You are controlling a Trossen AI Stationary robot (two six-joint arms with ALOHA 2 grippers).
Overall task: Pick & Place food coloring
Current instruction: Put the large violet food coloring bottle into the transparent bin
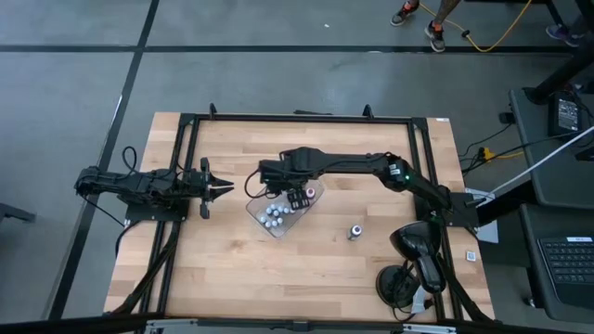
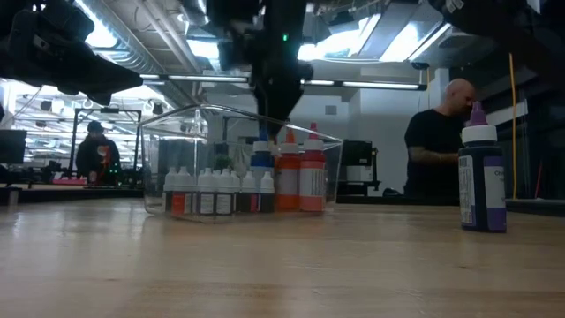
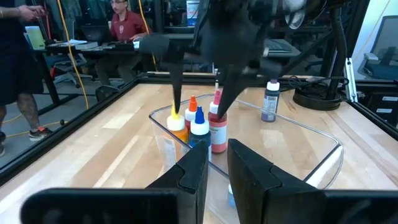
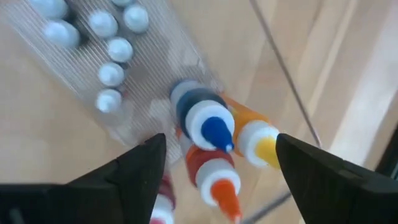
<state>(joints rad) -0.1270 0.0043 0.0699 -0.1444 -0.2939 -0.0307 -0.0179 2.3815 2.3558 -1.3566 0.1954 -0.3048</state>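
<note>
The food coloring stands in a clear plastic tray [image 1: 264, 223] at the table's middle: several small white-capped bottles [image 4: 107, 43] and taller ones with blue [image 4: 211, 124], yellow [image 4: 258, 140], orange [image 4: 217, 180] and red [image 3: 216, 127] caps. They stand upright on their bases. My right gripper [image 4: 219, 142] hangs open above the taller bottles, pointing steeply down, one finger on either side of the blue-capped bottle [image 3: 199, 124] and clear of it. My left gripper [image 1: 218, 188] waits shut at the table's left, pointing level toward the tray.
A purple bottle [image 1: 355, 232] stands alone on the wood to the tray's right, toward the near edge. A black metal frame [image 1: 297, 118] runs around the tabletop. People [image 2: 437, 141] are at desks in the room beyond the table.
</note>
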